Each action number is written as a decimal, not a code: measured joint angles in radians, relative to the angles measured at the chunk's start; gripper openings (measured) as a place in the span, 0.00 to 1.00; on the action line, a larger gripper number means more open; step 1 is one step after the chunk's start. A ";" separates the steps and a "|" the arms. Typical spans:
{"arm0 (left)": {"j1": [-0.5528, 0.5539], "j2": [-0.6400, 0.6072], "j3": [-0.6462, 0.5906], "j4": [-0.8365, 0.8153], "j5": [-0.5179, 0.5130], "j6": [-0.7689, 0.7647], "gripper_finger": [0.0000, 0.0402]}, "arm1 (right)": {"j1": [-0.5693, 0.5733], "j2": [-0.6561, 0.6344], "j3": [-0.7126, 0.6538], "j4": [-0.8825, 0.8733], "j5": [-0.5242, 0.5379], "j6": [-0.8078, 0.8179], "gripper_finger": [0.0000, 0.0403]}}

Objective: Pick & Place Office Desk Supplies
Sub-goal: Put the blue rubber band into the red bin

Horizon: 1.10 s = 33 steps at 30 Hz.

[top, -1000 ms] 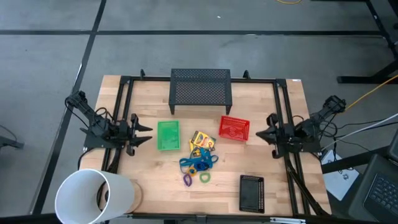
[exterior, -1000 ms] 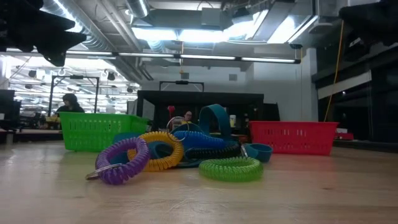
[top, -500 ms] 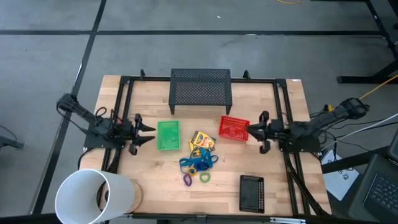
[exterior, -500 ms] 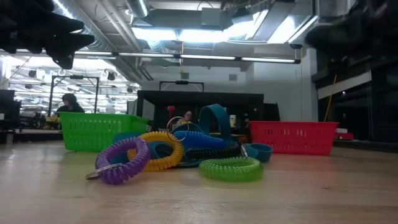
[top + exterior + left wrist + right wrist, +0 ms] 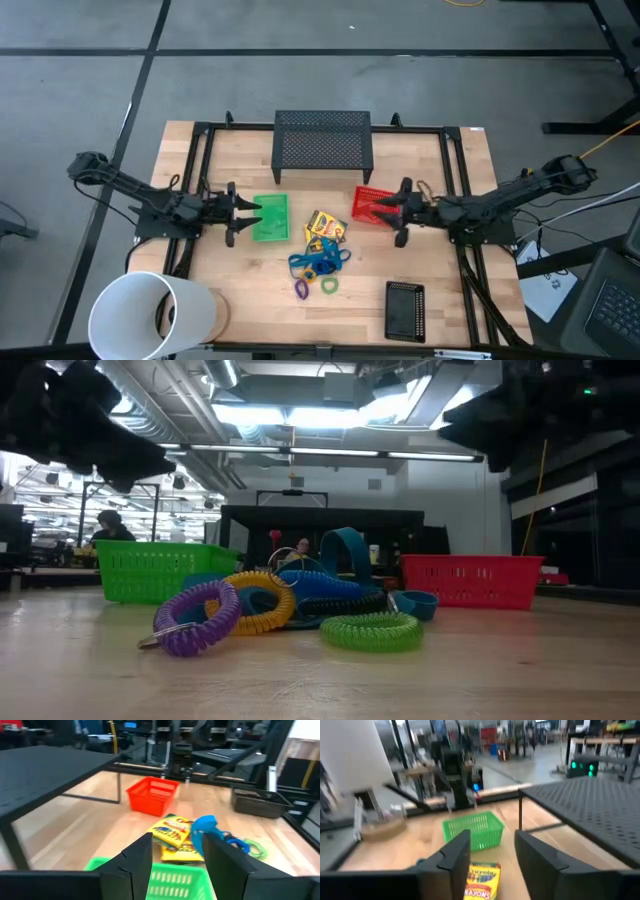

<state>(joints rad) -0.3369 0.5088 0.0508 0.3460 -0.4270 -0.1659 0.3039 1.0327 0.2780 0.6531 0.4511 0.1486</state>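
Note:
The supplies lie in a heap at the table's middle: yellow crayon boxes (image 5: 325, 227), a blue cord bundle (image 5: 318, 260), and purple (image 5: 195, 618), yellow (image 5: 255, 600) and green (image 5: 372, 630) rings flat on the wood. My left gripper (image 5: 250, 212) hovers open and level over the green tray's (image 5: 271, 218) left edge, pointing at the heap; its wrist view shows its fingers (image 5: 135, 862) empty. My right gripper (image 5: 383, 209) hovers open over the red tray (image 5: 372, 204), pointing toward the table's left; the crayon boxes (image 5: 482, 880) show between its fingers (image 5: 452, 862), farther off.
A black mesh shelf (image 5: 323, 140) stands at the far edge. A black tray (image 5: 405, 310) sits near the front right. A big white cylinder (image 5: 150, 315) lies at the front left corner. Bare wood shows in front of the heap.
Both grippers have moved level toward the table's middle: the left one from the left rail to the green tray's edge, the right one farther, from the right rail to above the red tray. The right gripper's fingers have spread apart. The supplies have stayed put.

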 joint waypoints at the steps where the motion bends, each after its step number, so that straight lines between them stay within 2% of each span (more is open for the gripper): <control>1: 0.000 0.018 0.003 0.009 0.014 0.006 0.42 | 0.000 0.041 0.027 -0.020 -0.005 -0.003 0.45; 7: -0.002 0.108 0.035 0.047 0.027 0.039 0.42 | 0.001 0.293 0.214 -0.103 -0.112 -0.003 0.46; 13: -0.001 0.146 0.049 0.048 0.027 0.038 0.42 | 0.000 0.489 0.417 -0.361 -0.212 0.001 0.41; 17: -0.001 0.149 0.049 0.048 0.026 0.034 0.42 | -0.004 0.581 0.496 -0.452 -0.235 0.028 0.40; 23: -0.001 0.149 0.050 0.048 0.026 0.031 0.42 | -0.021 0.633 0.526 -0.453 -0.385 0.062 0.42; 33: -0.001 0.149 0.050 0.047 0.024 0.019 0.42 | -0.022 0.647 0.527 -0.445 -0.407 0.089 0.43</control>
<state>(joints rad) -0.3382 0.6575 0.1013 0.3932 -0.4026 -0.1467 0.2817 1.6797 0.8050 0.2078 0.0441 0.2379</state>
